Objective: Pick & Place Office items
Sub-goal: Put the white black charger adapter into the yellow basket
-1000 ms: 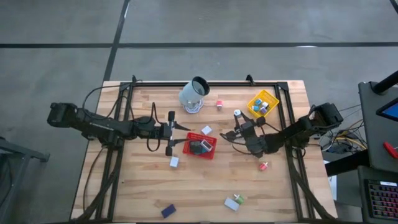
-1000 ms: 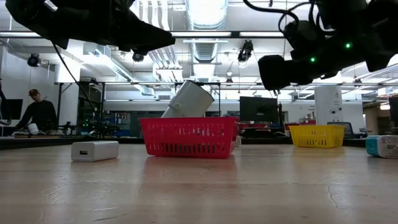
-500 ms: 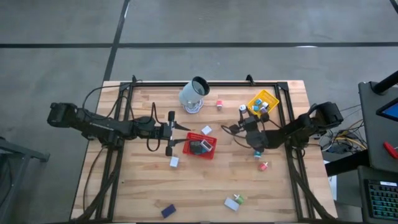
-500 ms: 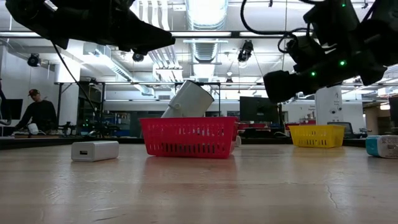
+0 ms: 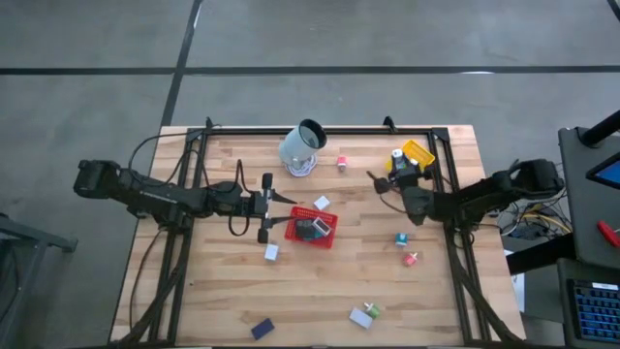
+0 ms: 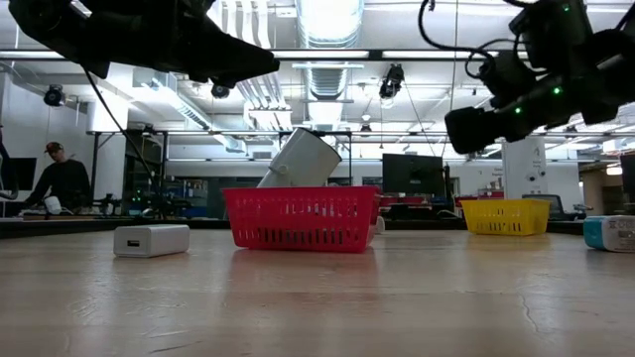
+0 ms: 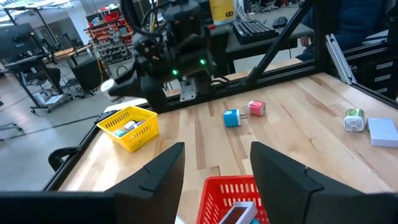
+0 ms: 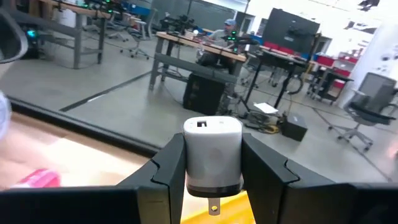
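So the right claw (image 8: 214, 171) is clamped on a little white charger block (image 8: 212, 152), one finger on each side, with a metal prong poking out its underside. In the overhead shot that claw (image 5: 395, 165) sits upper right of centre, right at the inner edge of the yellow mesh tray (image 5: 418, 153), up off the bench (image 5: 320, 291).

The left claw (image 5: 283, 209) is parked left of centre, just beside the left end of the red mesh tray (image 5: 326, 234). Its fingers (image 7: 163, 171) are apart with nothing between them, hanging over the tray rim.

The red tray has a dark item (image 5: 308, 230) lying in it. The rest of the office bits are scattered: a white block (image 5: 322, 203) just above the red tray, another white one (image 5: 271, 252) below its left end, a pink-red piece (image 5: 342, 162) near the pale cup (image 5: 302, 147), a teal one (image 5: 400, 238) and a pink-red one (image 5: 411, 258) right of centre, then a dark blue block (image 5: 262, 329) and a white-and-green pair (image 5: 365, 314) along the bottom.
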### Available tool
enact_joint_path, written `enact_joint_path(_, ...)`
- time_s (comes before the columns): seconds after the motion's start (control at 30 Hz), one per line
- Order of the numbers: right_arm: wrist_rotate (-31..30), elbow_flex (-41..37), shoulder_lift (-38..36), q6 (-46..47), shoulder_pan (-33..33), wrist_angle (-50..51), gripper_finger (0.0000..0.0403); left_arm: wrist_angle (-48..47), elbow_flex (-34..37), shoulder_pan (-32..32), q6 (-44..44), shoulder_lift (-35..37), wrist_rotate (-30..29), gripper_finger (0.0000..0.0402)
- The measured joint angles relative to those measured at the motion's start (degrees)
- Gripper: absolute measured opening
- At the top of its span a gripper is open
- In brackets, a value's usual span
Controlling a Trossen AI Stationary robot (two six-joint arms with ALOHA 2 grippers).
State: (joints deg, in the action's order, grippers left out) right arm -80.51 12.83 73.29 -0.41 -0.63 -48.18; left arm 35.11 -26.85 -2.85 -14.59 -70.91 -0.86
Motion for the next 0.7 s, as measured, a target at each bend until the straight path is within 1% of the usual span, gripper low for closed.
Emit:
enact_joint_path(0.13,-0.02,0.45,-4.89,-6.05,1.72,1.64,0.0116,0.00,0.02,0.00,0.00,0.00,0.00,0.0186)
enact_joint_path(0.17,0.04,1.17,-6.15,-6.90,2.04,3.66,0.0116,0.00,0.02,0.00,0.00,0.00,0.00,0.0186)
enact_joint_path(0.23,0.92,3.04,-9.00,-6.68,2.57,10.83,0.0116,0.00,0.04,0.00,0.00,0.00,0.00,0.0186)
enact_joint_path(0.3,3.42,5.85,-11.76,-1.87,3.30,22.11,0.0116,0.00,0.04,0.00,0.00,0.00,0.00,0.0186)
enact_joint_path(0.33,5.42,7.49,-13.14,2.23,4.02,30.10,0.0116,0.00,0.04,0.00,0.02,0.00,0.01,0.0186)
enact_joint_path(0.43,12.48,13.35,-16.05,18.87,7.30,55.49,0.0116,-0.01,0.04,0.00,0.04,0.00,0.00,0.0186)
enact_joint_path(0.5,13.32,15.91,-16.45,25.64,8.83,67.25,0.0116,0.00,0.07,0.00,0.04,0.00,0.02,0.0186)
enact_joint_path(0.57,14.78,17.69,-16.64,28.07,9.37,74.06,0.0116,-0.02,0.15,0.00,0.02,0.00,0.40,0.0186)
enact_joint_path(0.63,18.80,19.59,-16.69,28.70,10.43,76.52,0.0116,-0.01,0.28,0.00,0.04,0.00,0.44,0.0186)
enact_joint_path(0.7,21.20,20.40,-16.60,27.81,11.46,77.91,0.0116,0.01,0.34,0.00,0.03,0.00,0.44,0.0186)
